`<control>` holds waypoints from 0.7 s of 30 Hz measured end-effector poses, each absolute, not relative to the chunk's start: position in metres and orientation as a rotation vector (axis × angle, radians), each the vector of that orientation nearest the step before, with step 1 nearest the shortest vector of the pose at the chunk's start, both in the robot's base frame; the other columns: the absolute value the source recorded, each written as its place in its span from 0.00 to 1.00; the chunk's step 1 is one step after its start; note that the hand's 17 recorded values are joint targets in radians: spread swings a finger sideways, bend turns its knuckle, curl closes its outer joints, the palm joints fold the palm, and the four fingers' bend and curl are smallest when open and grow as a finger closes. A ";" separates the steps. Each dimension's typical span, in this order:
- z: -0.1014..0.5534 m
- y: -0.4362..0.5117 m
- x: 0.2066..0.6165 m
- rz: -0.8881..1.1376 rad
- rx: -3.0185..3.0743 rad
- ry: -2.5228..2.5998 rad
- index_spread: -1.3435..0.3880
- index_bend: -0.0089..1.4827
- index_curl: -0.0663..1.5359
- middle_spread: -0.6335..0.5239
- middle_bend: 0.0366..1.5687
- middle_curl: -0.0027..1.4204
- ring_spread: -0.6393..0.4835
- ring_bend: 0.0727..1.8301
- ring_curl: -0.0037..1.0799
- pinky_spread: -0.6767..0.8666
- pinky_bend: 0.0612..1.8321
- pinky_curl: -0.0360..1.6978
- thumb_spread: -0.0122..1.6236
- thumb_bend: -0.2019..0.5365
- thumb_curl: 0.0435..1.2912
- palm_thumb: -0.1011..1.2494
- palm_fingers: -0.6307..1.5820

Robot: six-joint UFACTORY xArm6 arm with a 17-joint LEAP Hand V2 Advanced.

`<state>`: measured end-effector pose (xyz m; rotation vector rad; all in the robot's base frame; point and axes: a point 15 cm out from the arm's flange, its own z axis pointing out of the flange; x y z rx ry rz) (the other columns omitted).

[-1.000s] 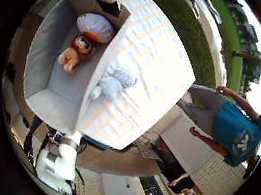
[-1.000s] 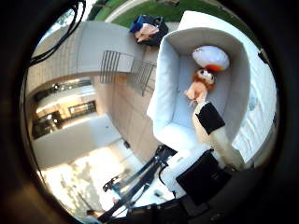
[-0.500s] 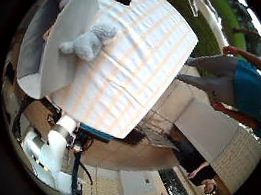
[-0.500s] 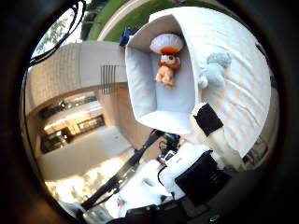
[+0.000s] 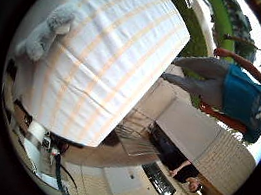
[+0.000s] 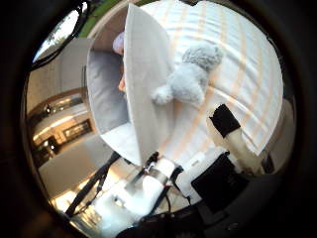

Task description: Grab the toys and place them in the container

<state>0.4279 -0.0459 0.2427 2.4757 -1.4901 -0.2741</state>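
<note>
We approach grey plush toy, lying below palm on striped cloth, against container wall. Hand empty, finger extended. Next: descend, centre, curl round toy.

Striped tablecloth: broad open surface, free on most sides. Grey plush toy: lies on the cloth, touching the outer wall of the white container. Container wall: upright barrier beside the toy; interior open from above.
</note>
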 end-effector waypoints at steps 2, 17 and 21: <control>0.230 -0.045 0.432 -0.279 2.468 -1.459 0.60 0.12 0.22 0.58 0.09 0.22 0.80 0.14 0.29 0.71 0.19 0.20 0.70 0.24 0.35 0.69 0.30; 0.163 -0.026 0.437 -0.315 2.425 -1.335 0.63 0.19 0.24 0.52 0.18 0.25 0.77 0.16 0.29 0.69 0.11 0.15 0.69 0.24 0.35 0.71 0.53; 0.168 -0.031 0.431 -0.273 2.457 -1.350 0.58 0.08 0.21 0.47 0.37 0.35 0.70 0.39 0.41 0.66 0.12 0.15 0.68 0.24 0.35 0.71 0.72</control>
